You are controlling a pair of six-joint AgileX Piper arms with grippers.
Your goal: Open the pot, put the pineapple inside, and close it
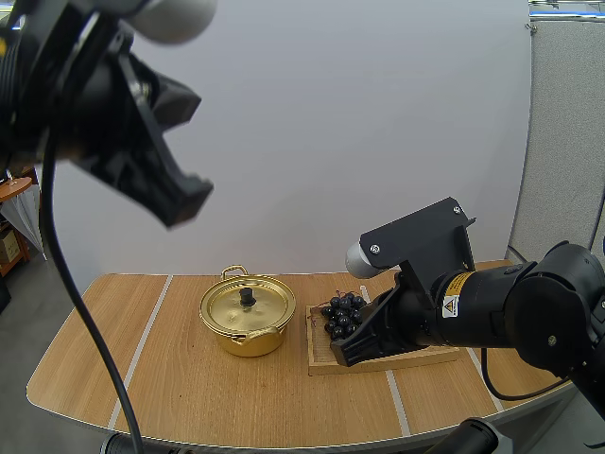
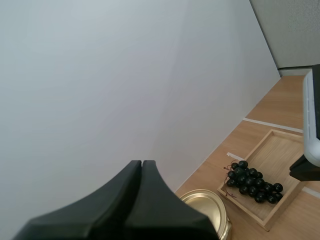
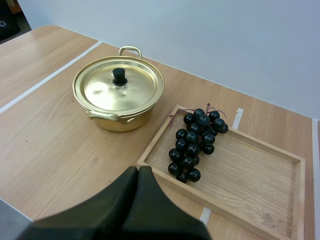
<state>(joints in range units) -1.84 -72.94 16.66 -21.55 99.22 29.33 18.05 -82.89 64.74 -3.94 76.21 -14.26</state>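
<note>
Closest, high above and left of the round shiny gold metal pot (image 3: 132, 122): left gripper (image 1: 184, 203), two black fingers pressed flat together, holding nothing.

Lower down, just right of the pot: right gripper (image 3: 139, 169), fingers squeezed together too, nothing between them, hovering over the near edge of the shallow light wooden tray (image 3: 250, 170).

Next, inside that tray, on the side nearest the pot: a bunch of small round dark purple grapes (image 3: 195, 142). That is the fruit here, not a pineapple. Probably light, bumpy and a bit squashy. Likely to flop and swing if pinched by one berry. Best taken around the fat middle of the bunch, gently, or by the thin stem at the end far from the gripper.

Then the pot itself, sitting on the light brown wooden table (image 3: 50, 140), just beside the tray and not touching it. Shut for now, with a flat gold metal lid (image 3: 100, 90) on top. Looks thin, hard and slippery, so no good grabbing the rim. Best hold: the small black knob (image 3: 119, 76) in the middle of the lid, straight from above.
</note>
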